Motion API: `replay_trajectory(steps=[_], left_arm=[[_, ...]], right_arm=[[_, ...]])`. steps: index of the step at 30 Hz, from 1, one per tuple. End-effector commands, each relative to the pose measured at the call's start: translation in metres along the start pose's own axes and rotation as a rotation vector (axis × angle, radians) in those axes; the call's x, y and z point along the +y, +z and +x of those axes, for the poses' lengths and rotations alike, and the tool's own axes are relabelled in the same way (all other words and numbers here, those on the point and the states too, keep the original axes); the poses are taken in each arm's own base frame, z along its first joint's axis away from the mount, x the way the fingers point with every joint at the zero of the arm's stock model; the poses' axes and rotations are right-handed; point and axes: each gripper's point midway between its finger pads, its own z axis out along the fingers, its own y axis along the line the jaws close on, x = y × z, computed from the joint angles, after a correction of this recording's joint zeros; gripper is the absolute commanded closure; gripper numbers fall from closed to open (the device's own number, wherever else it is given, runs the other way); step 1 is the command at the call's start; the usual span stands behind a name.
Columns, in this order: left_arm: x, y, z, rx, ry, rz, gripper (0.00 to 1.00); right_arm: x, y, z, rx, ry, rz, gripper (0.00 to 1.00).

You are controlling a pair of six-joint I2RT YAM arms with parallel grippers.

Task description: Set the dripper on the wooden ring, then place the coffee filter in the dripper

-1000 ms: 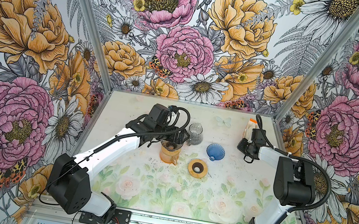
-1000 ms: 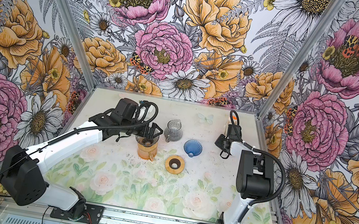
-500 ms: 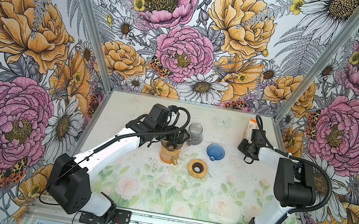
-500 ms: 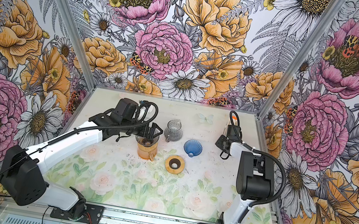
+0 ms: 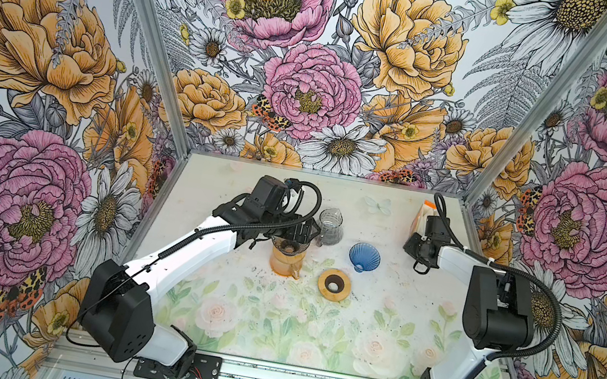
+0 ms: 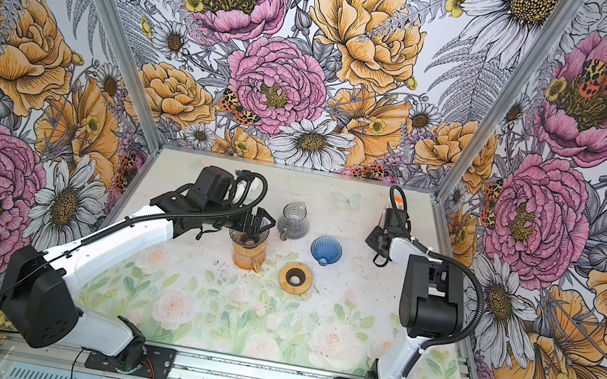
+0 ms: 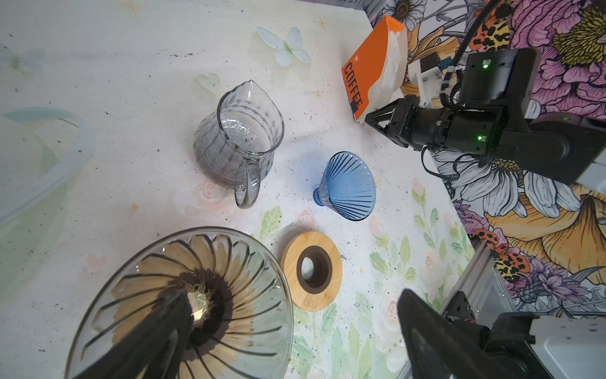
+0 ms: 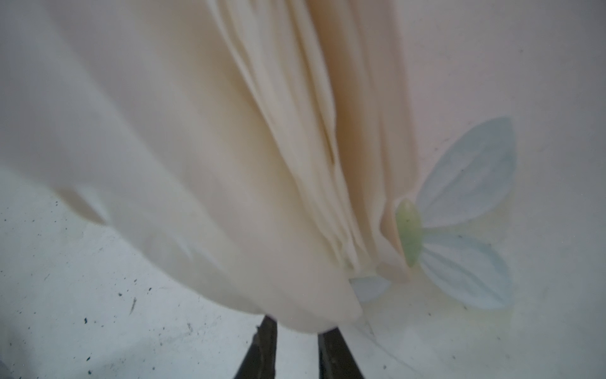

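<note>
A clear glass dripper (image 5: 288,245) (image 7: 183,305), stained brown inside, sits on an amber carafe (image 5: 283,265). My left gripper (image 5: 300,232) (image 7: 295,341) hangs over it, open wide, holding nothing. A blue glass dripper (image 5: 364,257) (image 7: 351,187) stands upright on the table. White coffee filters (image 7: 390,65) (image 8: 229,164) stick out of an orange coffee pack (image 5: 423,220) at the back right. My right gripper (image 5: 411,243) (image 8: 298,331) is at the foot of that pack. Its fingers (image 8: 262,347) stand a little apart with table showing between them, and the paper's edge hides their tips.
A grey glass pitcher (image 5: 330,227) (image 7: 239,137) stands behind the amber carafe. A wooden ring (image 5: 334,284) (image 7: 311,270) lies flat in front of the blue dripper. The right wall (image 5: 472,228) is close behind the pack. Coffee grounds speckle the table (image 5: 270,319).
</note>
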Motion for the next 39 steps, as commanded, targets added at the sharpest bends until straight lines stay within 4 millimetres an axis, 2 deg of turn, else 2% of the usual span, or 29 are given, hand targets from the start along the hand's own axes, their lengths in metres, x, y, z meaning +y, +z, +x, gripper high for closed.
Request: replay_trajectory(steps=[1, 12, 18, 25, 39], left_arm=[[-0.001, 0.003, 0.001, 0.009, -0.009, 0.003, 0.01], [0.000, 0.002, 0.002, 0.009, -0.009, -0.002, 0.01], [-0.001, 0.003, 0.002, 0.011, -0.010, 0.001, 0.01], [-0.001, 0.004, 0.002, 0.011, -0.011, 0.004, 0.01], [-0.004, 0.003, 0.004, 0.016, -0.008, 0.012, 0.01]], right_arm=[[0.003, 0.007, -0.004, 0.000, 0.004, 0.009, 0.75], [0.004, 0.014, -0.013, -0.012, 0.016, 0.026, 0.81], [0.005, 0.014, -0.013, -0.016, 0.010, 0.028, 0.93], [0.003, 0.006, -0.005, -0.002, -0.005, 0.036, 1.00], [-0.001, -0.012, 0.016, 0.053, 0.003, 0.017, 1.00]])
